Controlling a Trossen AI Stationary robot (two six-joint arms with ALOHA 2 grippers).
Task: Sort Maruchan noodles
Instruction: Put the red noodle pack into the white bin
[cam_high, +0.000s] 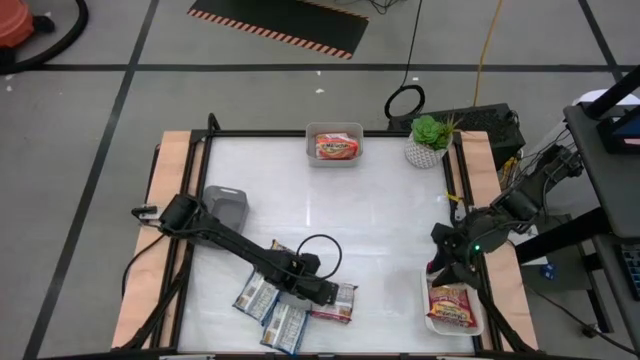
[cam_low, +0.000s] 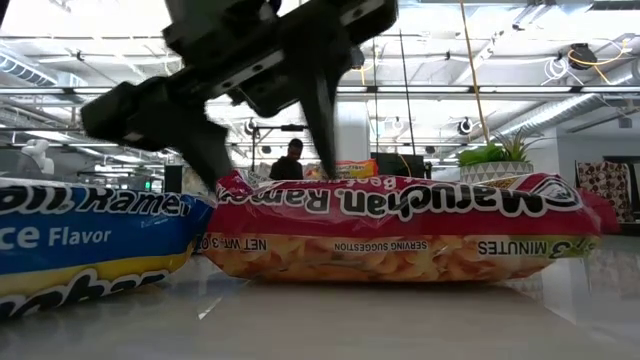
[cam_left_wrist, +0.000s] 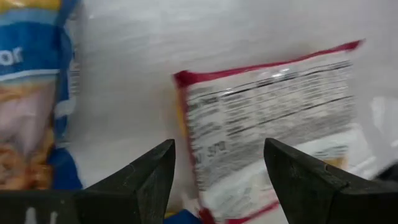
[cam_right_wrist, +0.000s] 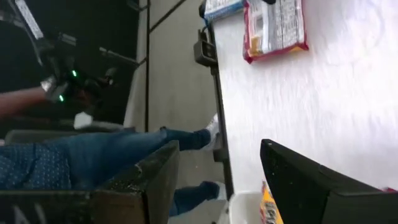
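Near the table's front edge, the left gripper (cam_high: 322, 290), jaws spread, hovers over a red Maruchan packet (cam_high: 338, 301), likely light, crinkly and slippery, best pinched across its narrow width.

**Two black arms, pretty bare-bones hardware**

Both arms are matte black all over, built from chunky blocky links. The left arm (cam_high: 235, 243) trails a thin black cable that curls into a loop next to its wrist. The right arm (cam_high: 500, 215) has a little green light glowing on it, plus loose dark cabling bunched near its base. Up close, the left gripper (cam_left_wrist: 217, 171) has plain wedge-shaped fingers (cam_left_wrist: 147, 176), dark and flat-faced. The right gripper (cam_right_wrist: 217, 180) has the same blunt black slab fingers.
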